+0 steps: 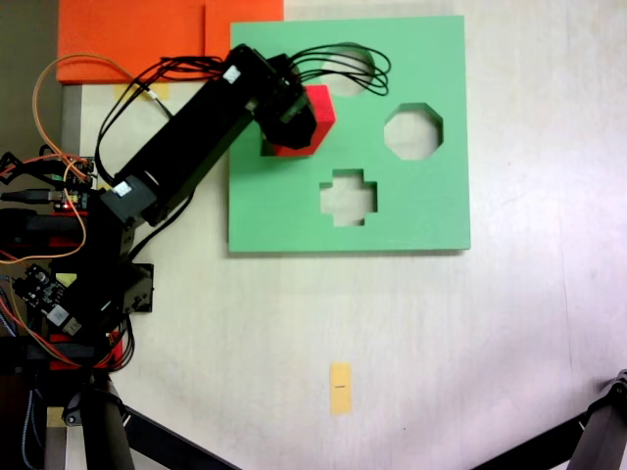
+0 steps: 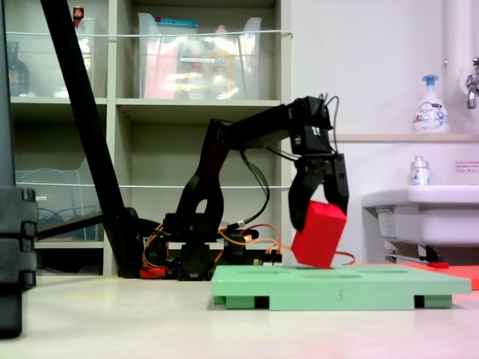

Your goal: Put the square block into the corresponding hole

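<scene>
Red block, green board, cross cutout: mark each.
red block [image 2: 319, 233]: fixed side view, on its front face, tilted, held in the gripper [image 2: 320, 213].
green board [image 1: 431, 201]: fixed top view, on bare foam.
cross cutout [image 1: 349, 196]: fixed top view, in the opening.

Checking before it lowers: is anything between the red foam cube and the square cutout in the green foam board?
Nothing visible is. The gripper holds the red foam cube tilted just above the green foam board, over the square cutout, which it partly hides.

Square block [image 2: 319, 234]: plain red. Foam board [image 1: 421, 211]: flat green. Foam slabs [image 1: 127, 39]: orange. Arm [image 1: 186, 147] and gripper [image 2: 320, 203]: black. Tabletop [image 1: 441, 343]: off-white, with a yellow tape strip [image 1: 340, 388].
</scene>
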Robot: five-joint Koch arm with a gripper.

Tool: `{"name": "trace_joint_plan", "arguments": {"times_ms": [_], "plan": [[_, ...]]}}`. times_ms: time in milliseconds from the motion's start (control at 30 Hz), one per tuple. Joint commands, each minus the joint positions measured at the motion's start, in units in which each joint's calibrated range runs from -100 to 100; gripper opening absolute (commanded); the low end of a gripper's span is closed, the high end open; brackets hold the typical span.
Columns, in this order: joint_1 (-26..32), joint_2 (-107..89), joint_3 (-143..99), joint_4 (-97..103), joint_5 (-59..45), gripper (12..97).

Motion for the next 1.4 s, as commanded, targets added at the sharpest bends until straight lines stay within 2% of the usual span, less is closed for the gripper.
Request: {"name": "trace_joint_plan", "arguments": {"times_ms": [0,700,1367], "plan": [[0.68,-1.14,0.99,-2.35,1.17,35.5],[0.15,-12.31,-1.1,-2.35,2.05,35.5],[-2.78,-5.75,1.79,15.75,-0.54,36.8]]}}
